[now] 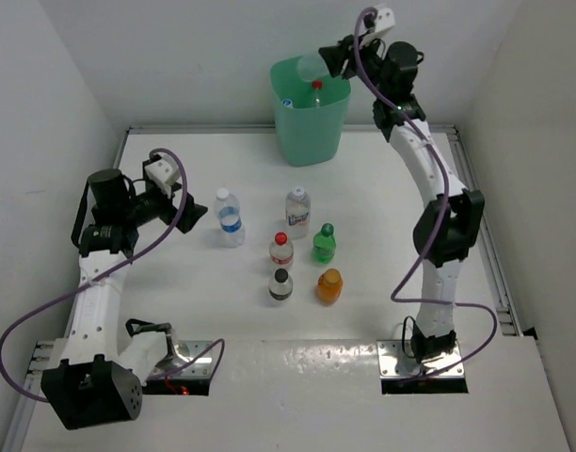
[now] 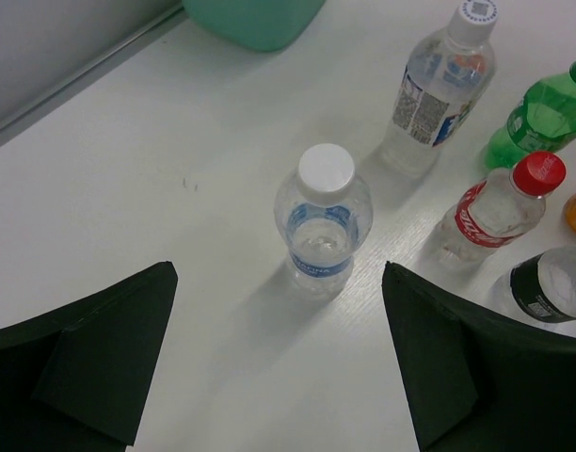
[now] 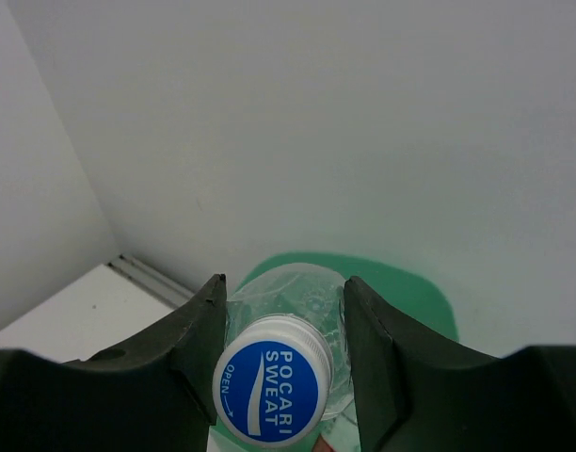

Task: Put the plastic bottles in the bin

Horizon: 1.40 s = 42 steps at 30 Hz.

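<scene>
My right gripper (image 1: 333, 58) is shut on a clear blue-capped bottle (image 3: 274, 386) and holds it over the mint-green bin (image 1: 311, 127); the bin's rim shows beyond it (image 3: 410, 292). A red-capped bottle (image 1: 316, 91) lies inside the bin. My left gripper (image 1: 196, 213) is open and empty, just left of a clear white-capped bottle (image 1: 230, 217), which stands ahead between my fingers in the left wrist view (image 2: 321, 221). On the table stand a white-capped labelled bottle (image 1: 297, 211), a red-capped one (image 1: 281, 250), a green one (image 1: 324, 243), a black-labelled one (image 1: 280, 284) and an orange one (image 1: 328, 285).
White walls enclose the table on the left, back and right. The bin stands at the back centre against the wall. A raised rail (image 1: 500, 273) runs along the table's right edge.
</scene>
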Available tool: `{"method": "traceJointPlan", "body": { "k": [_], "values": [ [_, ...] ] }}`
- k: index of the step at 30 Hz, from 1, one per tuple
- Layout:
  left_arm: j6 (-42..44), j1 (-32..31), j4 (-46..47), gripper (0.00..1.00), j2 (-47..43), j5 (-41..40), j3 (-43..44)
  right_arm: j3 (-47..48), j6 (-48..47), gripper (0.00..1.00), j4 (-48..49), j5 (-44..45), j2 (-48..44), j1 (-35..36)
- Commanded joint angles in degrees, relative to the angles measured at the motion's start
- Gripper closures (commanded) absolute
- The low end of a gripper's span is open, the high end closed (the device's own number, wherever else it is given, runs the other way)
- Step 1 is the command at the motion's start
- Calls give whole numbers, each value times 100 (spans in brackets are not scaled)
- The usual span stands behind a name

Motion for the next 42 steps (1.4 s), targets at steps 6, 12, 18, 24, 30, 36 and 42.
{"method": "traceJointPlan", "body": {
  "k": [6, 12, 18, 24, 30, 36, 42],
  "values": [
    [150, -419, 64, 1, 114, -155, 49, 330, -141, 70, 452, 312, 732, 271],
    [18, -824, 467, 0, 166, -506, -196, 286, -185, 13, 366, 575, 699, 429],
    [-184, -1351, 1495, 0, 517, -1025, -539, -116, 17, 11, 14, 331, -291, 280],
    [-394, -1642, 2190, 0, 1299, -1341, -540, -1611, 43, 10, -467, -101, -1698, -211],
    [-536, -1694, 2560, 4, 1923, -1447, -487, -4090, -123, 9, -917, -470, -3475, -747],
    [-466, -1571, 2410, 50, 2109, -895, -75, -5039, -457, 9, -1761, -813, -4443, -1117],
    [-1315, -1878, 2321, 67, 2109, -1164, 1716, -5154, -1020, 9, -3483, -1463, -4847, -1170]
  ]
}}
